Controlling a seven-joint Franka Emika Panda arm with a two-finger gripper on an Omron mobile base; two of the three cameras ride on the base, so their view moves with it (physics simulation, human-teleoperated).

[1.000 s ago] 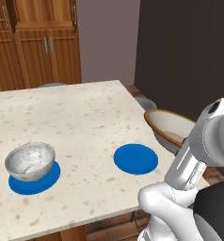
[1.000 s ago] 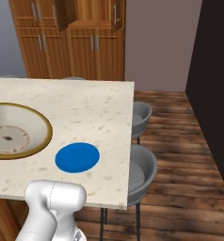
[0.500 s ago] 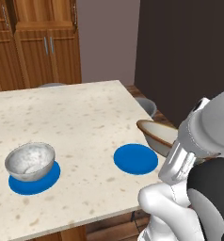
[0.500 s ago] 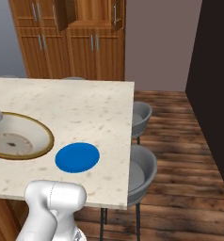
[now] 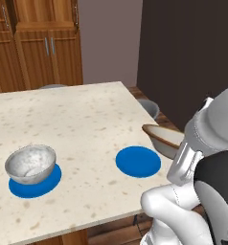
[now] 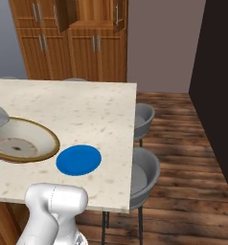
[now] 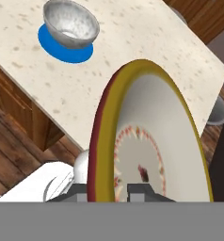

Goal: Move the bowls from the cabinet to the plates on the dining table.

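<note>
My gripper (image 7: 109, 190) is shut on the rim of the beige bowl (image 7: 151, 141) with the brown rim. The bowl hangs tilted in the air at the dining table's (image 5: 87, 115) near right edge, just right of the empty blue plate (image 5: 138, 161). In the right base view the beige bowl (image 6: 22, 141) appears left of that plate (image 6: 78, 160). The grey-white marbled bowl (image 5: 30, 163) sits on the other blue plate (image 5: 37, 184) at the table's left. It also appears in the hand view as the marbled bowl (image 7: 71, 23) on its plate (image 7: 62, 51). The arm hides part of the held bowl (image 5: 161, 138).
The brown cabinet (image 6: 87, 38) stands behind the table with its upper doors open. Two grey chairs (image 6: 145, 119) (image 6: 143, 173) stand along the table's right side over a wooden floor (image 6: 183, 143). A dark wall (image 5: 183, 62) rises at the right.
The held beige bowl has moved leftward and lower, closer to the empty blue plate. The marbled bowl and both plates have stayed put.
</note>
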